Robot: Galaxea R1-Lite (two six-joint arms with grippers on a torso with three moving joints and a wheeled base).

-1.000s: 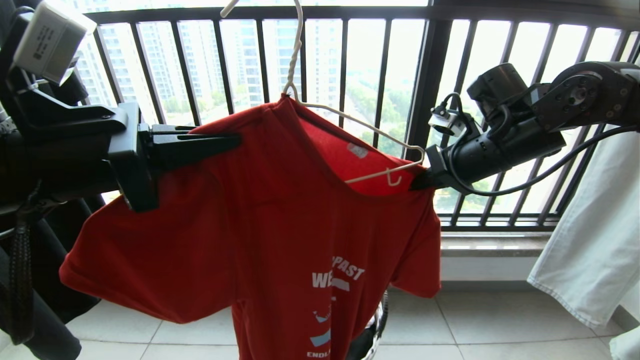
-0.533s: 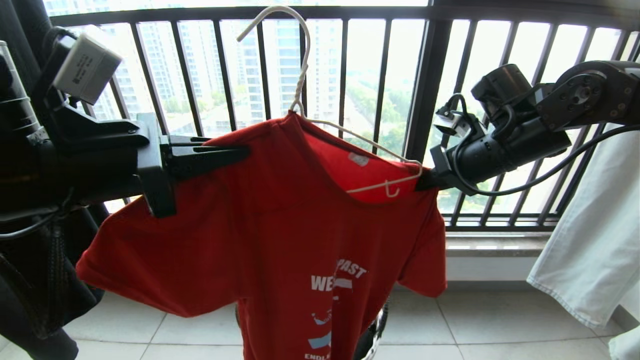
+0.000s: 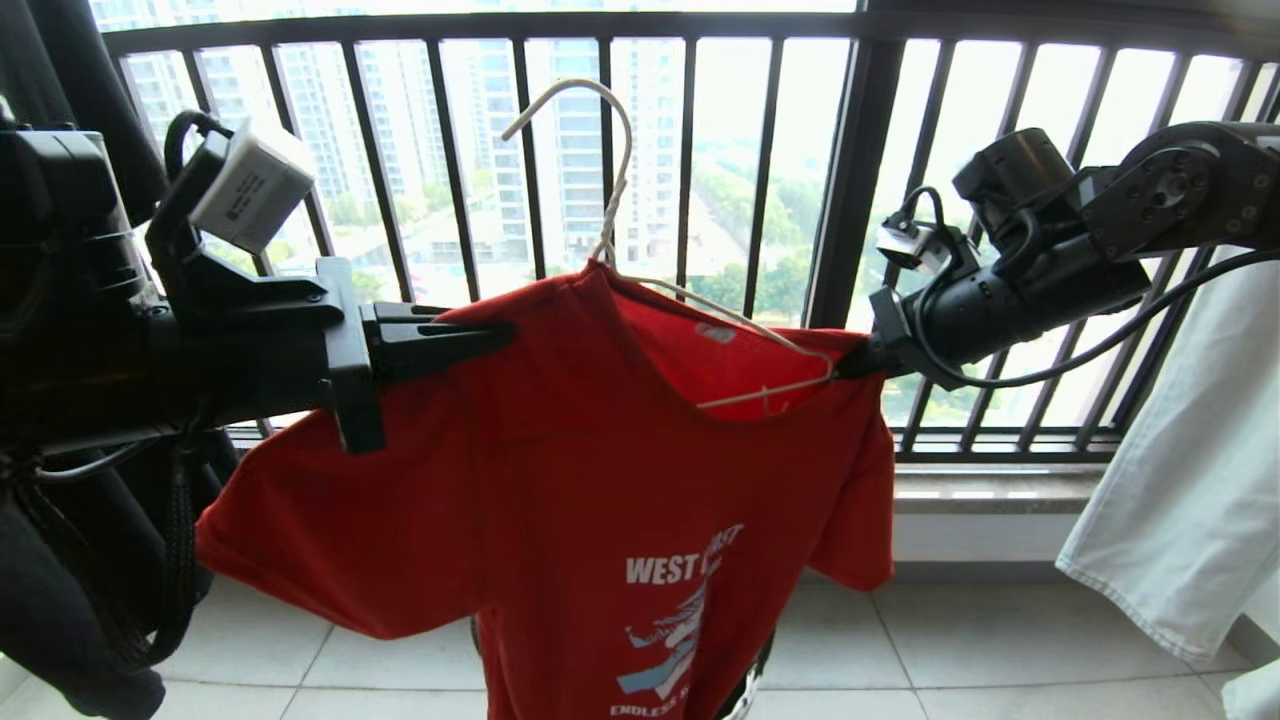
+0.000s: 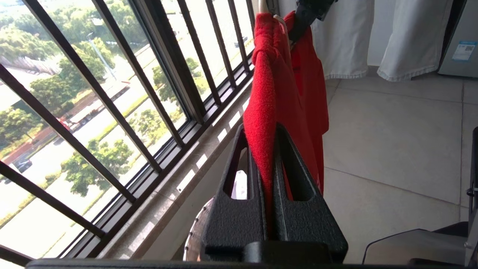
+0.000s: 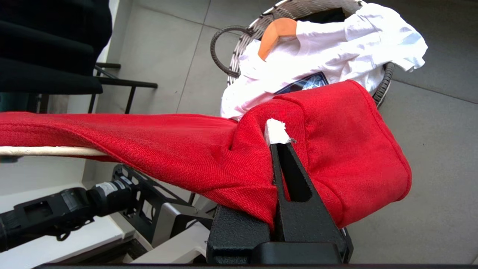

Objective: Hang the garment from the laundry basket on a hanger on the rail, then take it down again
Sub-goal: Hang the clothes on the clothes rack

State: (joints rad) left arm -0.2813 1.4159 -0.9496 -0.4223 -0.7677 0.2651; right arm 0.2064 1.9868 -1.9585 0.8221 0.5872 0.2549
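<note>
Garment (image 3: 560,480) is on the hanger (image 3: 640,290), carried in the air before the black railing (image 3: 760,150), hook free. Left gripper (image 3: 480,338) is clamped on one shoulder, right gripper (image 3: 850,362) on the other. Step judged: mid-carry. Next: hook to be lifted to the rail, which is not in view.

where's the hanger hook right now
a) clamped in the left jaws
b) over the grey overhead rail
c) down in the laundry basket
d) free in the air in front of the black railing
d: in the head view the hanger has its hook bare against the black railing, on nothing, while the left gripper and the right gripper each pinch a shoulder of the red T-shirt.
</note>
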